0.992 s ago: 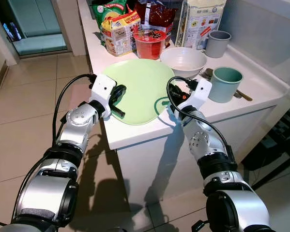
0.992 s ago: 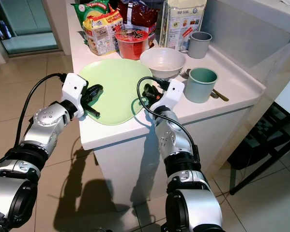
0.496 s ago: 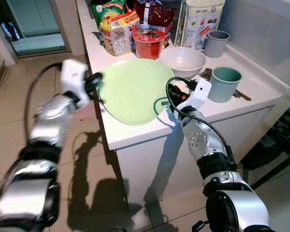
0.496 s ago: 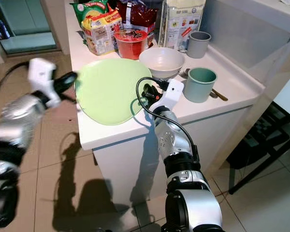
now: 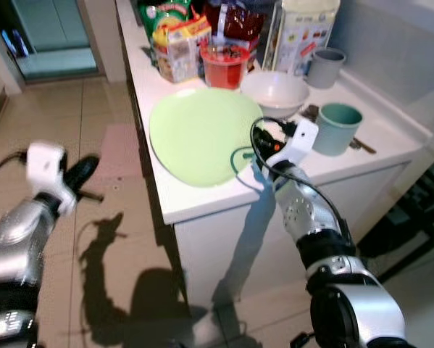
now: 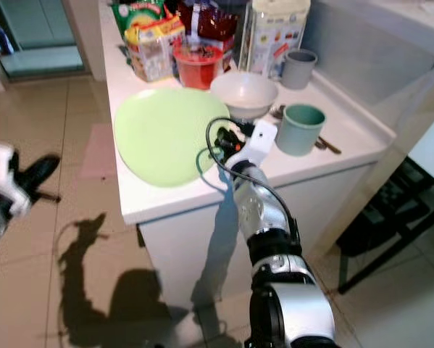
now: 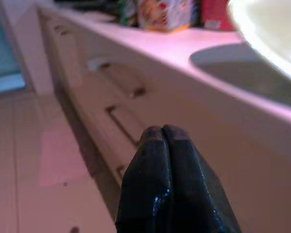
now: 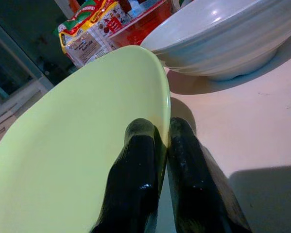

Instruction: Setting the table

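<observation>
Plate (image 5: 204, 133) just above counter (image 5: 202, 203), 7 o'clock of bowl (image 5: 274, 92): right gripper (image 8: 157, 141) pinches its rim, left gripper (image 7: 163, 138) shut empty over floor; lower w/ grip firm, keep level, clear bowl.

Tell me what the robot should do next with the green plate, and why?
Probably set the plate down on the counter. The right gripper is shut on its rim, one finger above and one below, while the left gripper hangs shut over the floor. The bowl sits close, so lowering should clear it.
</observation>
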Robot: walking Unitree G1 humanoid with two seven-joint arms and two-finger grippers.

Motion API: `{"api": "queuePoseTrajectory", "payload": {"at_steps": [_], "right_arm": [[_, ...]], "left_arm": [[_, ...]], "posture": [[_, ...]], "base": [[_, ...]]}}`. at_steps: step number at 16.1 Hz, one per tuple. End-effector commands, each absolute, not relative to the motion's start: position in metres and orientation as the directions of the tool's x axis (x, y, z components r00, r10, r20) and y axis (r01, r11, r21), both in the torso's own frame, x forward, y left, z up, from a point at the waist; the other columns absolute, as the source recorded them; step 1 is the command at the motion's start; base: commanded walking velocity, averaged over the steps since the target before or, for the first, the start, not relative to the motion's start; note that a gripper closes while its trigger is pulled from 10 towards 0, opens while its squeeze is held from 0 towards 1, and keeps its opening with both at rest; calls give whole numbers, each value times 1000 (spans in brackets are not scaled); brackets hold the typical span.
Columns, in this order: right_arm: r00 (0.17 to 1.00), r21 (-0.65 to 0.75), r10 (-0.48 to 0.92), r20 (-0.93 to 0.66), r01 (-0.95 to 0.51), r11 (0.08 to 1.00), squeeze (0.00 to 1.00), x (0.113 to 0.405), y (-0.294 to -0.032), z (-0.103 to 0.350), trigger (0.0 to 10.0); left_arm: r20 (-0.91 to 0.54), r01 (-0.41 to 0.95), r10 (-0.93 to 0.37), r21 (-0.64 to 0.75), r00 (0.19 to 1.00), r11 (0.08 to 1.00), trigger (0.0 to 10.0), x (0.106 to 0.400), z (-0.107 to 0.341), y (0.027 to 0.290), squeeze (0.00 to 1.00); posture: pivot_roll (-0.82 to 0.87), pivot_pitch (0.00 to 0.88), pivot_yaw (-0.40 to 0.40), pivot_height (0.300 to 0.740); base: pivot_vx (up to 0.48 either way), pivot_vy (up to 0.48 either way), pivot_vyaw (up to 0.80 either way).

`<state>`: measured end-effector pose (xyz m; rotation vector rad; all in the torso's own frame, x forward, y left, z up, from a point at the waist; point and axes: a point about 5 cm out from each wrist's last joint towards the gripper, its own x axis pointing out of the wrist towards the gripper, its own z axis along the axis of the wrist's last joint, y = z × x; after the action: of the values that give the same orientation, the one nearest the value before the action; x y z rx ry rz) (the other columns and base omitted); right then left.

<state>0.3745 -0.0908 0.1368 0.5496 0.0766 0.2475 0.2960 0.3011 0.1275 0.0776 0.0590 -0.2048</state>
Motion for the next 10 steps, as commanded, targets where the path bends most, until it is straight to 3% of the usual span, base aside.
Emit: {"api": "queuePoseTrajectory", "payload": {"at_steps": [1, 3, 10], "right_arm": [[953, 499, 269, -142, -166, 851, 0, 366, -94, 108, 0], [953, 490, 270, -136, -172, 854, 0, 369, -96, 110, 0], [957, 471, 270, -106, -191, 861, 0, 373, -98, 119, 0]], "left_arm": [[-41, 185, -183, 51, 982, 981, 10000, 287, 129, 307, 0], [-63, 169, -170, -14, 983, 985, 10000, 267, 108, 302, 0], [-99, 207, -240, -262, 966, 943, 10000, 236, 61, 240, 0]], "posture": [[146, 0, -25, 740], [155, 0, -37, 740], [133, 0, -33, 740]], "base": [[0, 0, 0], [0, 0, 0], [0, 0, 0]]}}
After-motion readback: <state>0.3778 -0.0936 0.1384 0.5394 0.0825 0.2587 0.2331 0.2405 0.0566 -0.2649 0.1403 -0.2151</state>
